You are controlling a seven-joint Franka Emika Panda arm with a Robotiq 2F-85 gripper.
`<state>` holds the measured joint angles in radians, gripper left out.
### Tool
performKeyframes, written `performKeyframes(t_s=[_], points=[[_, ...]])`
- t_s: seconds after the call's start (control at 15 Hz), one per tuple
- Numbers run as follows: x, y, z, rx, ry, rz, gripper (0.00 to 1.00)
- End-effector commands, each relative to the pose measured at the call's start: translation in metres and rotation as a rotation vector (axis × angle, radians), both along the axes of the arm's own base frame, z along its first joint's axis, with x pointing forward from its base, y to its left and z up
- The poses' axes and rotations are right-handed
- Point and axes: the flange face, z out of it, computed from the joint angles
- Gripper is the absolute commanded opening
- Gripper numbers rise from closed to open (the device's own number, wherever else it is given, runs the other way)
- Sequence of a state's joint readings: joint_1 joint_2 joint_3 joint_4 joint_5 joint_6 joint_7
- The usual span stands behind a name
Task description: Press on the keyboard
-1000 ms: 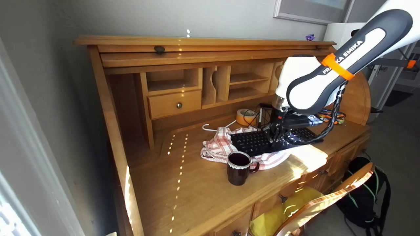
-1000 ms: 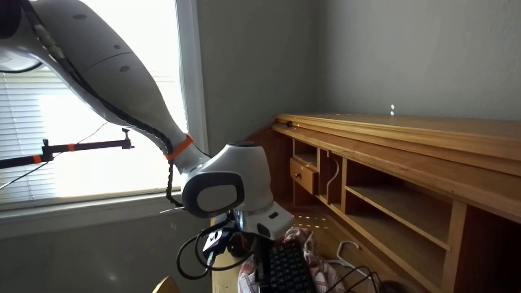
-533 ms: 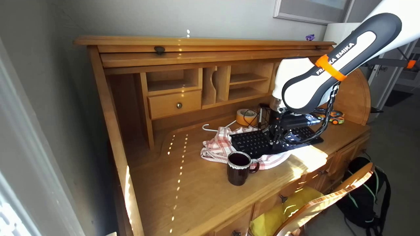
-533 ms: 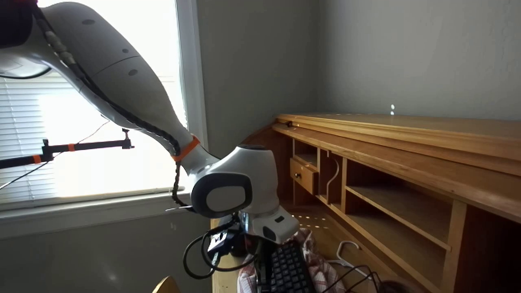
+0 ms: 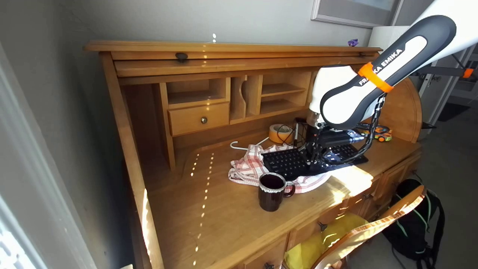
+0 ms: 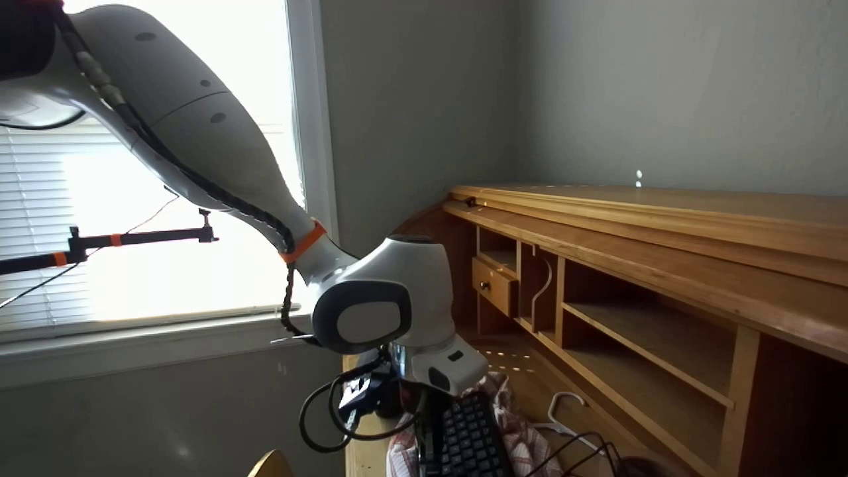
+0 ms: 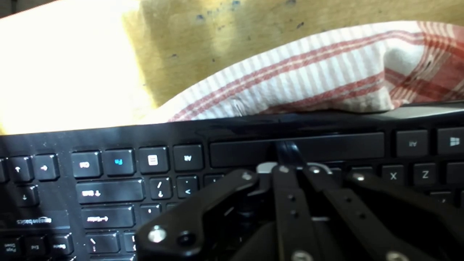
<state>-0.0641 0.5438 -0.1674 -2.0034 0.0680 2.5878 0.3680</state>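
Prob. at press step, w/ black metal gripper (image 7: 294, 167) pinched together over flat black rect. keyboard (image 7: 232, 153); next, lift up.

In an exterior view, the flat black keyboard (image 5: 282, 161) lies on the red-and-white checked cloth (image 5: 243, 175), away from the left edge of the brown wooden worktop (image 5: 224, 220). Before the keyboard's left end, nearer the front edge, stands the dark round mug (image 5: 270, 198). Near the back edge, the white hanger (image 5: 239, 148) lies left of the orange tape roll (image 5: 277, 137).
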Motion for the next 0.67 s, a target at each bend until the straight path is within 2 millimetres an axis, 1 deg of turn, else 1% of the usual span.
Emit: performKeyframes(t_s=[0.0,0.2,0.33,0.47,0.6], points=[[-0.006,0.006,-0.001,-0.021,-0.034,-0.056,0.0],[-0.02,0.017,0.005,-0.02,-0.078,-0.08,0.0],[-0.027,0.022,0.015,-0.008,-0.114,-0.117,0.0],[-0.031,0.026,0.028,-0.017,-0.168,-0.153,0.0],[-0.037,0.028,0.047,-0.019,-0.22,-0.184,0.0]])
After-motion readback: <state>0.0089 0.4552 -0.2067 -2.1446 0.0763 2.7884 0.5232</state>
